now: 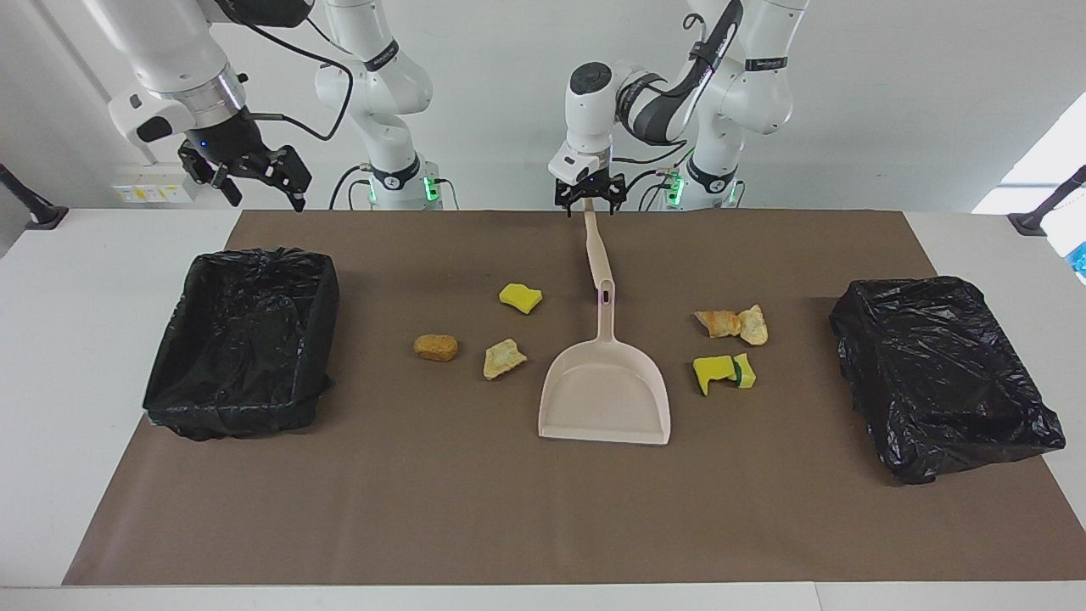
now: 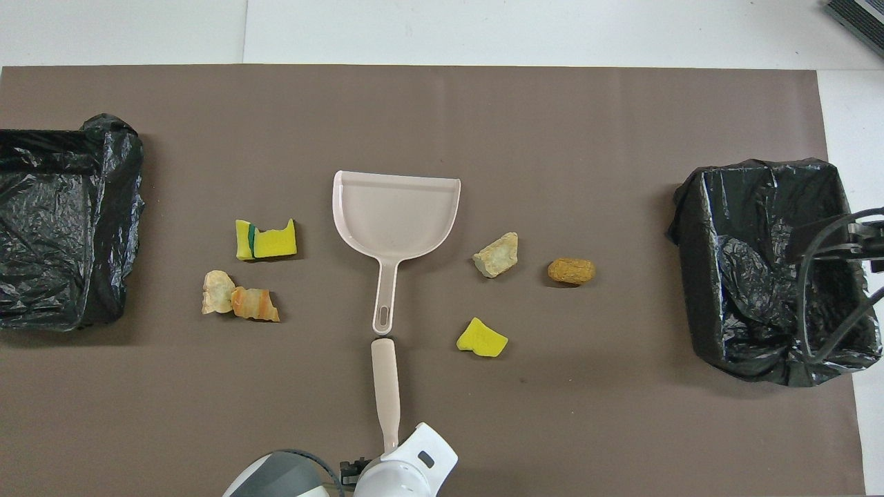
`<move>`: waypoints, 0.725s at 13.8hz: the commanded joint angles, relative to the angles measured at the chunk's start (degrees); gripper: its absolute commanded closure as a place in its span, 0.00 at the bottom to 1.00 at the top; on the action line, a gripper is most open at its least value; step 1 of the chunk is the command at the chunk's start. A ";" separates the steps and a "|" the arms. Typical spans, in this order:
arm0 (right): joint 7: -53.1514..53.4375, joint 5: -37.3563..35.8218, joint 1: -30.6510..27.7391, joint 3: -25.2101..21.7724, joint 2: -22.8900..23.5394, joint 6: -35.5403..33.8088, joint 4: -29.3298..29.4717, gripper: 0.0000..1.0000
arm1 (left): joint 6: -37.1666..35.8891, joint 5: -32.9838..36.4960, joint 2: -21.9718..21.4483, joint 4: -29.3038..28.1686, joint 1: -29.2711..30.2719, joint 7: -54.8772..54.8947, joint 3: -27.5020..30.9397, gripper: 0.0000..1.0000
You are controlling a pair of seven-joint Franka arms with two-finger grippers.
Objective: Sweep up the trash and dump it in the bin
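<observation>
Facing view: the left gripper (image 1: pixel 588 200) hangs low over the end of the brush (image 1: pixel 596 253) that lies nearest the robots. Its jaws stand wide. Whether they touch the handle I cannot tell. The right gripper (image 1: pixel 259 182) waits in the air, jaws also wide, over the table edge beside the bin (image 1: pixel 242 339) at the right arm's end. A second bin (image 1: pixel 942 378) sits at the left arm's end.

The trash (image 1: pixel 504 357) lies loose on the mat (image 1: pixel 424 509), none of it in either bin. It sits in two groups, one on each side of the dustpan (image 1: pixel 604 390). Toward the right arm's end are a yellow sponge (image 1: pixel 520 297), a brown chunk (image 1: pixel 436 347) and a tan chunk. Toward the left arm's end are an orange chunk (image 1: pixel 718 322) touching a pale chunk (image 1: pixel 753 324), and a yellow-green sponge (image 1: pixel 723 372).

The overhead view hides both pairs of jaws. The left wrist covers the brush's near end, and only the right arm's cable and part of its gripper show, over its bin. That view does show the brush and the dustpan's handle lying in one line, tip almost against tip, and the pan empty.
</observation>
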 commanded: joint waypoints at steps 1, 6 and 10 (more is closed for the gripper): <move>-1.58 0.66 -0.28 0.03 -0.76 -0.36 -0.25 0.00 | 1.47 -0.64 -0.87 -1.73 -0.52 1.98 0.60 0.00; -1.50 0.75 -0.28 0.03 -0.76 -0.45 -0.25 0.00 | 2.26 -0.72 -0.87 -1.73 -0.61 2.34 0.60 0.03; -1.58 0.75 -0.28 0.03 -0.76 -0.36 -0.25 0.00 | 2.70 -1.34 0.00 -1.73 -0.70 2.52 0.60 0.07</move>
